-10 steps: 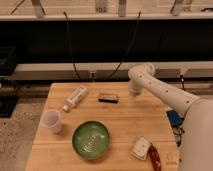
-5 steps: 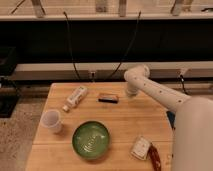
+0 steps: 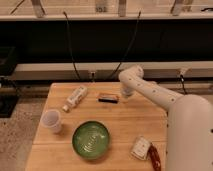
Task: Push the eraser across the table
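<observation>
Eraser (image 3: 108, 97) flat on table (image 3: 120, 125), long axis left-right; pincer (image 3: 123, 96) beside right end.

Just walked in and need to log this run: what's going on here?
A one-armed robot is working at a wooden table. Its gripper is down at the far side, just right of the eraser, apparently set to push it left. Whether they touch can't be told. A white bottle, cup, green bowl and white packet sit untouched.

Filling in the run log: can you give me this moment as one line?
tool: low at table's far side, right of eraser | small flat dark eraser with reddish-brown top: flat on light wooden table | contact: unclear
</observation>
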`<action>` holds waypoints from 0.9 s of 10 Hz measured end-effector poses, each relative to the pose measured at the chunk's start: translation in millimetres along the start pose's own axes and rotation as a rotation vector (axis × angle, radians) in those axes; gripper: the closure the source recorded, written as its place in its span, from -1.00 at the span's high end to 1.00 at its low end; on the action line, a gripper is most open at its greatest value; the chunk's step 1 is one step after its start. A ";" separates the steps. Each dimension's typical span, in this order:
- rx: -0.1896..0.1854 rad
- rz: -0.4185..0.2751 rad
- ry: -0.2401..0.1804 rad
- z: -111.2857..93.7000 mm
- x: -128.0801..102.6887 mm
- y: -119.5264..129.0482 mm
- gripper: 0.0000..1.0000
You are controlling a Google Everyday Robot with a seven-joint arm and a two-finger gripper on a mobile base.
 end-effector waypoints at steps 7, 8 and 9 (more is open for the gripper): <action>-0.003 -0.149 0.004 10.1 -67.7 -21.8 -0.99; -0.005 -0.175 0.004 11.5 -78.8 -24.9 -0.99; -0.009 -0.205 0.002 12.8 -93.2 -28.2 -0.99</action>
